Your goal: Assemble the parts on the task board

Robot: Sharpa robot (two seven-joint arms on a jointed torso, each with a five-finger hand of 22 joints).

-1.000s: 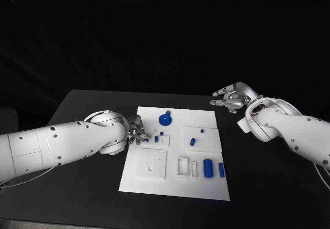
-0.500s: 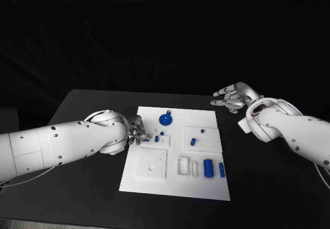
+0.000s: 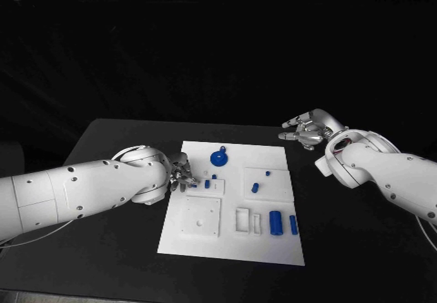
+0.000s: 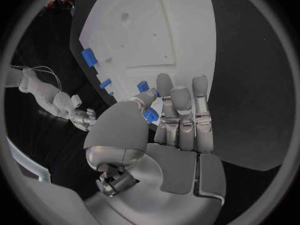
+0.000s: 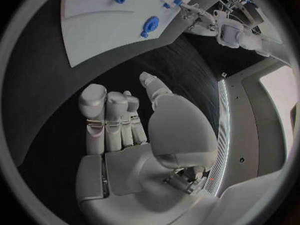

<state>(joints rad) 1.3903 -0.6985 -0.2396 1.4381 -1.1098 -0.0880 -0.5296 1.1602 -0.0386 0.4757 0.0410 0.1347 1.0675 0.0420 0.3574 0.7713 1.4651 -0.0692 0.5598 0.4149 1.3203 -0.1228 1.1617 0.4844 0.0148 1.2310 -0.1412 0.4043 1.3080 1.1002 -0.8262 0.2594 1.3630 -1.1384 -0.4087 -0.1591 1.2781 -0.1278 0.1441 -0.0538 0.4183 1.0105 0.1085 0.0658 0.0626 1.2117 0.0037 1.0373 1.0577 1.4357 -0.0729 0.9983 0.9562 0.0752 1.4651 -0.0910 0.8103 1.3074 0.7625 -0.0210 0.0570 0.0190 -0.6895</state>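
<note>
Dim surroundings, bright white board, fisheye-bent edges

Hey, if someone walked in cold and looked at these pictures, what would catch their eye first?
Probably the white task board bright against the black table, dotted with small blue parts such as the round blue piece near its far edge. Next, the left hand at the board's left edge by a small blue part, and the right hand over bare table beyond the far right corner.

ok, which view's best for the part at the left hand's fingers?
Left wrist view: the blue part sits at the left hand's fingertips, seen from up close. Head view shows the hand at the board's edge, that part tiny there. Right wrist view shows the board from far off.
</note>
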